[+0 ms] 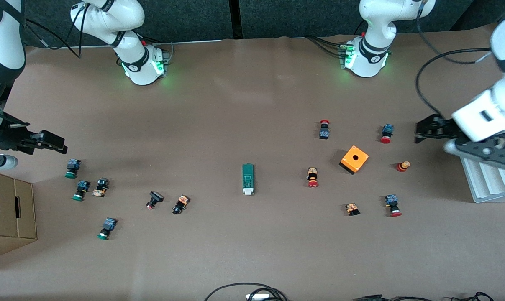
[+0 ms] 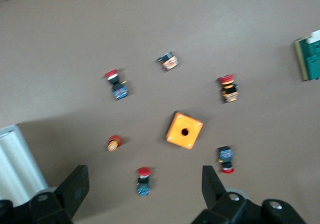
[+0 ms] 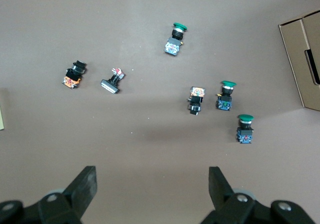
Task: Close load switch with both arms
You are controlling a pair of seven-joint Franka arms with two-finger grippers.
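Note:
The load switch (image 1: 248,179), a narrow dark-green block with a white piece at the end nearer the front camera, lies flat at mid-table. Nothing touches it. It shows partly at the edge of the left wrist view as well, load switch (image 2: 309,59). My left gripper (image 1: 419,132) hangs open over the left arm's end of the table, above a red-capped push button (image 2: 143,180); left gripper (image 2: 144,186) holds nothing. My right gripper (image 1: 61,144) hangs open over the right arm's end, near the green-capped buttons; right gripper (image 3: 152,184) has only bare table between its fingers.
An orange cube with a hole (image 1: 354,159) and several red-capped push buttons (image 1: 312,177) lie toward the left arm's end. Green-capped buttons (image 1: 72,168) and other small parts lie toward the right arm's end. A cardboard box (image 1: 9,209) and a white rack (image 1: 490,179) stand at the table's ends.

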